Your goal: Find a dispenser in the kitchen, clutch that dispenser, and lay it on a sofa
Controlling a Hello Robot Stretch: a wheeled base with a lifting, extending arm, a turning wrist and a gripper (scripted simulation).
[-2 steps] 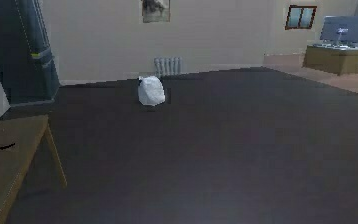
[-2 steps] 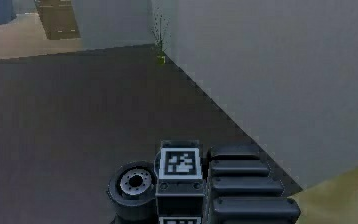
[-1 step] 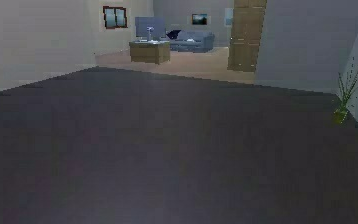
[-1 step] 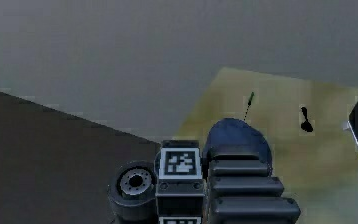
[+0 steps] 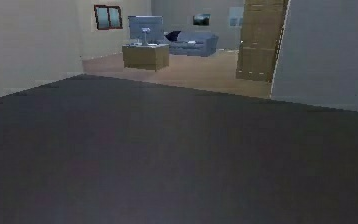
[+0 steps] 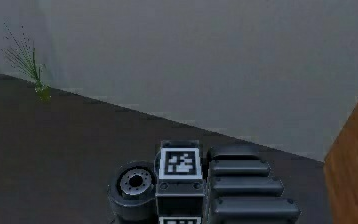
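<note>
The sofa (image 5: 192,42) is seen at twelve o'clock, the tool (image 6: 135,186) at six o'clock. Its state and load cannot be told, nor where the dispenser is. The dispenser is judged light, rigid and slippery; a mid-body grasp is advised.

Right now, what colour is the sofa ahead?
Pale blue-grey sofa, best in the forward view.

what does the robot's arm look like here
The arm is a dark, nearly black bar of stacked ribbed segments. At its end sit two white square tags with black marks, and left of them a round dark body with a grey ringed centre.
</note>
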